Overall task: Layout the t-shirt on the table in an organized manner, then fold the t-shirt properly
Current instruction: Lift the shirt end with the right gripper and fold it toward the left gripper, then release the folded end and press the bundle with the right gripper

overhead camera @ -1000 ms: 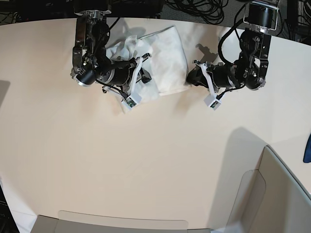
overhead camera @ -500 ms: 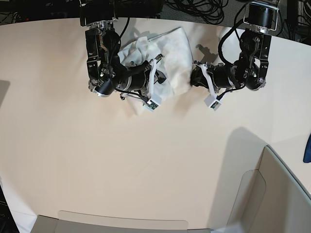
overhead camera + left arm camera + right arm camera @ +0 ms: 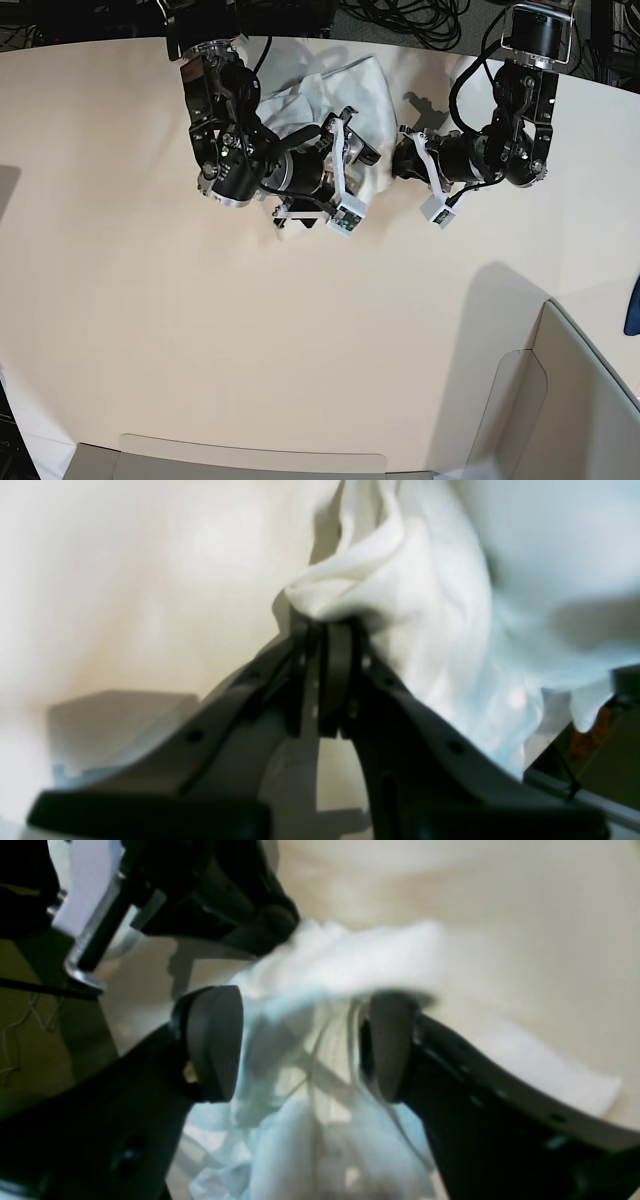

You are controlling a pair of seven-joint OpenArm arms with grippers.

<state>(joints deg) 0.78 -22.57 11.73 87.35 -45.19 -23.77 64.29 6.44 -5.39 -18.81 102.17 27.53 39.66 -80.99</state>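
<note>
White cloth, the t-shirt (image 3: 352,105), lies bunched near the far edge of the table (image 3: 300,330), about midway along that edge, between the two arms. Only plain white fabric shows; folds and creases run through it and part of it is hidden under the right arm.

In the left wrist view the left pincer (image 3: 325,630) has its fingers pressed together on a puckered fold at the t-shirt's (image 3: 410,580) edge, the cloth gathered into a small peak just above the tips. In the base view this pincer (image 3: 398,157) sits at the side of the heap nearer the table's right edge.

In the right wrist view the right pincer (image 3: 300,1040) stands wide apart, its dark pads (image 3: 215,1040) on either side of loose, rumpled fabric (image 3: 320,1120) that neither pad clamps. In the base view it (image 3: 360,140) hangs over the middle of the heap.
</note>
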